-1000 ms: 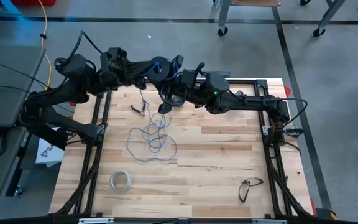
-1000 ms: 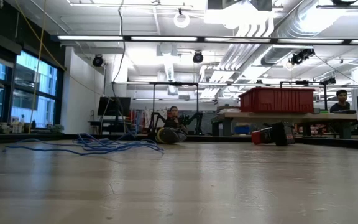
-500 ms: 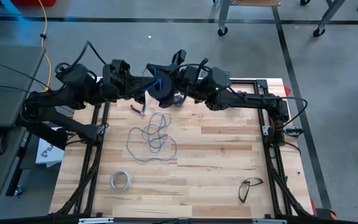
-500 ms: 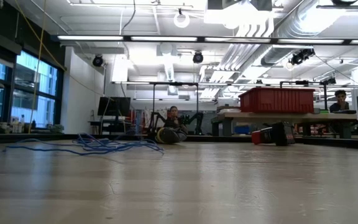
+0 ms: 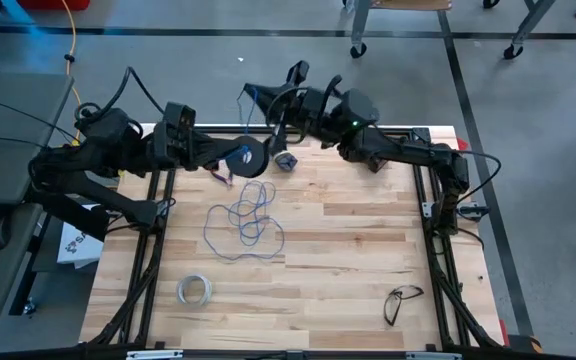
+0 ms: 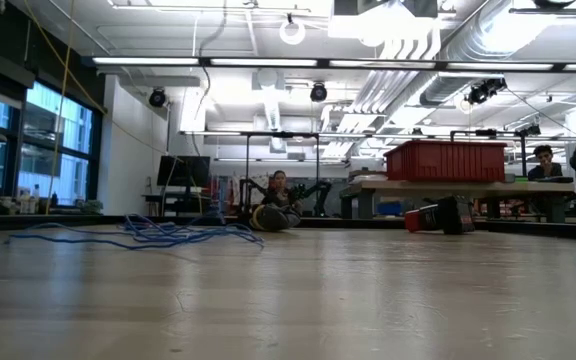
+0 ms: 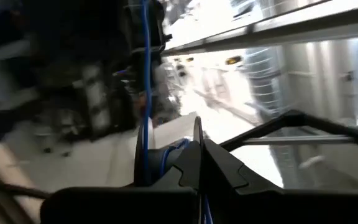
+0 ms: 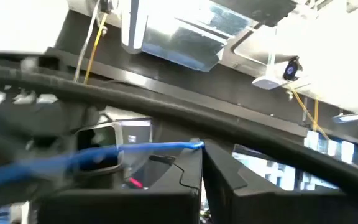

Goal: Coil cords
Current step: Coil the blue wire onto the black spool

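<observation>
On the wooden table (image 5: 348, 250), a whitish tape ring (image 5: 194, 290) and eyeglasses (image 5: 402, 298) lie well clear of the loose blue wire (image 5: 246, 222), which trails up toward the far edge. There the left hand (image 5: 230, 158) grips the dark spool (image 5: 251, 155), held roughly flat; the right hand (image 5: 258, 97), raised beyond the table's far edge, pinches the wire partway along.

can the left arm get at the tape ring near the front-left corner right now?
Probably not at once: the path to the tape ring looks clear, but the left gripper has its jaws shut on the spool at the table's far edge.
</observation>
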Tool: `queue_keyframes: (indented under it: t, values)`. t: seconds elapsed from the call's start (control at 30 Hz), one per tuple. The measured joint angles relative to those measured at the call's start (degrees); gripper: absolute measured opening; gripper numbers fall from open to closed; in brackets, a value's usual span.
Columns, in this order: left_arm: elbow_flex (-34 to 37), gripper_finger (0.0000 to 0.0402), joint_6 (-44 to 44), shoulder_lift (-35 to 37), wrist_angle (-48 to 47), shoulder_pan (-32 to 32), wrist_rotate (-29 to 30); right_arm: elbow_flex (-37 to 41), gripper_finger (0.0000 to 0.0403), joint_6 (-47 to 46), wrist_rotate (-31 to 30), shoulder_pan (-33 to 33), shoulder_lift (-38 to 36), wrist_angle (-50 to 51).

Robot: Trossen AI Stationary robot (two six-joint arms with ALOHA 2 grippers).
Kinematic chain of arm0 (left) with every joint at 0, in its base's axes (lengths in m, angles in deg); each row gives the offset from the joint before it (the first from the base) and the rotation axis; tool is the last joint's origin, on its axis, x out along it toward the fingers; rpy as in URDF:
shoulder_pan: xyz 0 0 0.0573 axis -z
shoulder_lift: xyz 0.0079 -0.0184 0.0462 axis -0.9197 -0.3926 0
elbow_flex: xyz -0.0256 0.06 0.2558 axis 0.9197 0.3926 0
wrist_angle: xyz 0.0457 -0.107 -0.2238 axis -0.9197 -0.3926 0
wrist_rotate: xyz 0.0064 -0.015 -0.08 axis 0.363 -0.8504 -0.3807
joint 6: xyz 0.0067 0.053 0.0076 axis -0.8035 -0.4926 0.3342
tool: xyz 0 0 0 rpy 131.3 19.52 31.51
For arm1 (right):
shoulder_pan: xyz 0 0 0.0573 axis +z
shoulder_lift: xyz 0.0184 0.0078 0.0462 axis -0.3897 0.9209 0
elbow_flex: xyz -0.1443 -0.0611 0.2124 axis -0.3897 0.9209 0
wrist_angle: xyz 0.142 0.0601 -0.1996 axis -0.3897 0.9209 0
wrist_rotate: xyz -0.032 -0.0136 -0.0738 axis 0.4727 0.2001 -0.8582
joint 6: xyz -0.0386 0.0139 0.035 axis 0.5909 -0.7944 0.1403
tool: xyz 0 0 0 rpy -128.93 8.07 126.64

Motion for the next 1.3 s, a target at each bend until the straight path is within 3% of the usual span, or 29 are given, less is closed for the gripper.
queue_keyframes:
  t: [0.23, 0.43, 0.8, 1.03, 1.3]
  values:
    - [0.02, 0.0000, -8.45, 4.14, -9.31, -0.03, 5.65, -0.06, 0.0000, 0.32, 0.13, -1.78, -3.08, 7.54]
    - [0.00, 0.0000, -18.89, 6.39, -10.84, -2.03, 9.13, -0.10, 0.0000, 1.84, 0.04, -2.03, -5.09, 13.00]
    - [0.00, 0.0000, -60.21, 8.38, -8.03, -6.97, 17.97, -0.10, 0.0000, -1.75, -0.73, -2.10, -7.47, 21.60]
    - [-0.02, 0.0000, -78.80, 5.64, 2.64, -7.51, 11.80, -0.08, 0.0000, -5.54, -0.74, -2.08, -7.47, 24.97]
    - [0.00, 0.0000, -78.90, 3.40, 8.72, -7.53, 2.41, -0.08, 0.0000, -13.55, -0.52, -2.01, -7.47, 27.98]
